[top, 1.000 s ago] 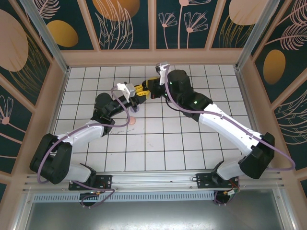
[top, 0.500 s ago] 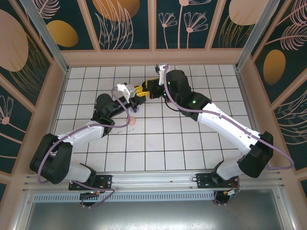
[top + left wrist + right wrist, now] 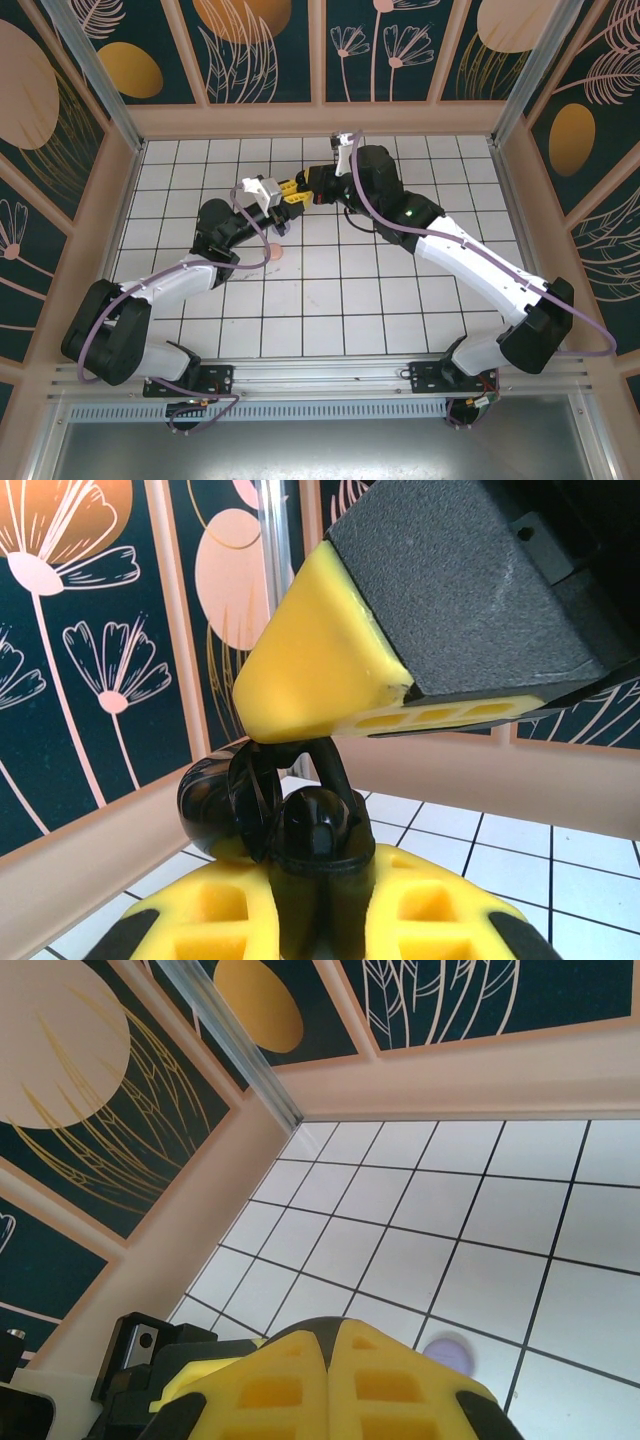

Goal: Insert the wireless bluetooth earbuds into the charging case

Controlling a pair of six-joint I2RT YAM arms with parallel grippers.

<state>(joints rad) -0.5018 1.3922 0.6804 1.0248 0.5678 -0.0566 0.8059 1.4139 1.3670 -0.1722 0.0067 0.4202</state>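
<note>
My left gripper (image 3: 290, 196) is held above the floor tiles, shut on a black charging case (image 3: 312, 900) whose lid (image 3: 212, 798) stands open to the left. My right gripper (image 3: 313, 189) meets it from the right, shut. In the left wrist view its yellow fingers (image 3: 320, 670) hang right over the case. A black earbud (image 3: 334, 772) reaches from their tip down into the case's opening. In the right wrist view the right gripper (image 3: 336, 1348) has its pads pressed together, with a thin dark strip between the tips.
A small pink round thing (image 3: 275, 253) lies on the white tiles below the left gripper. A blurred purple round thing (image 3: 450, 1353) lies on a tile beyond the right fingers. Patterned walls (image 3: 320, 60) enclose the tiled floor on three sides.
The right wrist has turned slightly while staying against the left gripper. The left arm has barely moved, and both grippers stay shut.
</note>
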